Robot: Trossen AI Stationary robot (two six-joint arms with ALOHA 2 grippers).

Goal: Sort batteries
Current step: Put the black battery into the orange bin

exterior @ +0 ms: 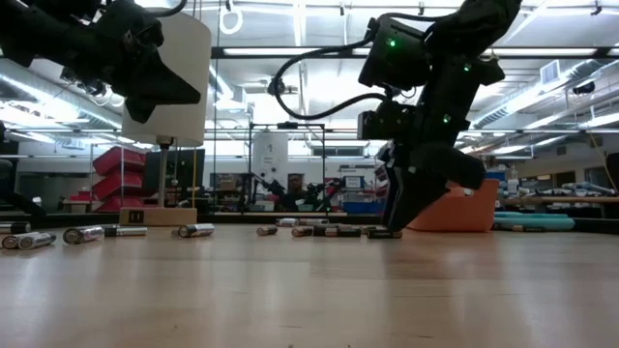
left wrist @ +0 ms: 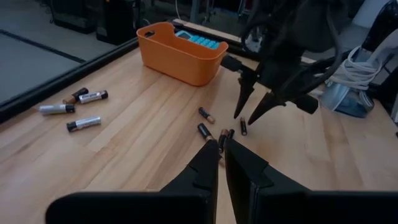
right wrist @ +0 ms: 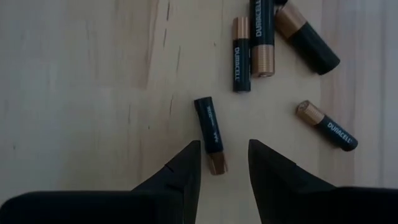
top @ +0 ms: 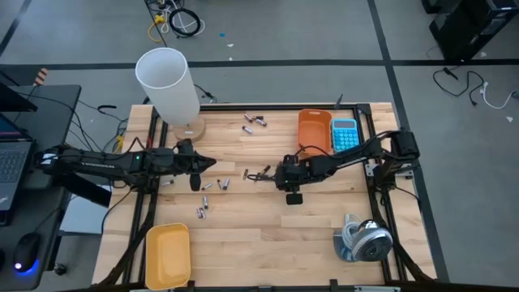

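At about 11 o'clock on the wooden table (top: 268,243) stands a tall white cylinder (top: 168,83) on a small wooden base (top: 192,130). At about 1 o'clock lies an orange bin (top: 313,130), and just beside it, toward 2 o'clock, a blue calculator (top: 345,134). A yellow tray (top: 168,254) rests at 7 o'clock. At 5 o'clock there is a grey coiled item (top: 365,239). Beyond the table, at 9 o'clock, are a laptop (top: 11,158) and a mouse (top: 26,251).
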